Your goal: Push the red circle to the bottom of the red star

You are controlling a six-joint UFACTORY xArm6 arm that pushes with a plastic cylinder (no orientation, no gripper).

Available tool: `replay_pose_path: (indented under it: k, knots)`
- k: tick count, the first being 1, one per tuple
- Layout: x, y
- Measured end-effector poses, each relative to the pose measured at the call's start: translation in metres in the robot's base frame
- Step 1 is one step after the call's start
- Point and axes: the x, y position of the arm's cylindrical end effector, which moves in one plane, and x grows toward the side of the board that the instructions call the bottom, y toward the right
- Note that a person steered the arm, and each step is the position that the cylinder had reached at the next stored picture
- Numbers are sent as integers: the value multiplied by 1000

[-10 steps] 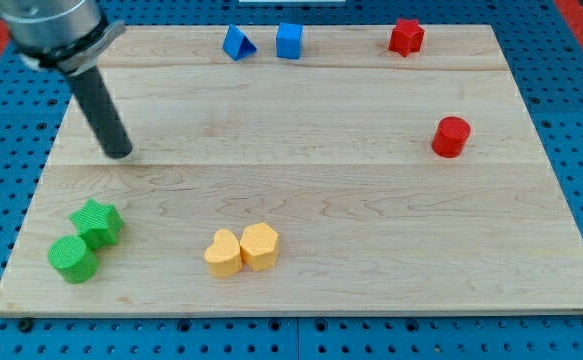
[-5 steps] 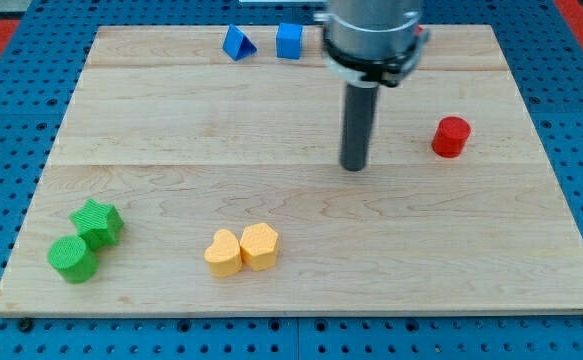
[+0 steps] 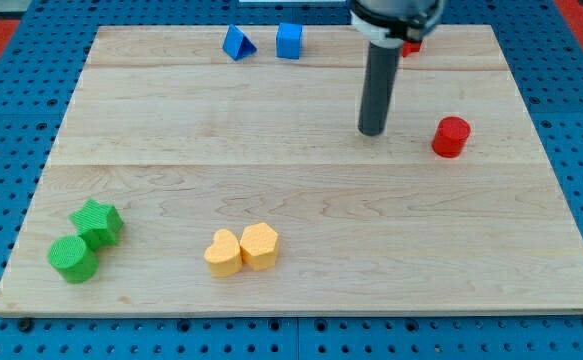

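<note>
The red circle [image 3: 451, 136] stands on the wooden board at the view's right. The red star [image 3: 412, 47] is near the view's top right, mostly hidden behind the arm; only a small part shows. My tip [image 3: 372, 131] rests on the board to the left of the red circle, a block's width or more apart from it, and below the red star.
A blue triangle [image 3: 237, 43] and a blue cube [image 3: 289, 41] stand at the top. A green star [image 3: 98, 221] and a green circle [image 3: 73, 258] sit at bottom left. A yellow heart [image 3: 223, 253] and a yellow hexagon [image 3: 259, 245] touch at bottom middle.
My tip has swept from the board's upper left across to the right, then slightly up and right, ending near the red circle. No block has moved.
</note>
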Motion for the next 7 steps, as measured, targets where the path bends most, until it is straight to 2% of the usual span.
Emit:
replay_pose_path:
  k: [1,2,5,6,7]
  knots:
    - [32,53]
    - [28,97]
    - [-113,85]
    - [-110,99]
    - [-129,117]
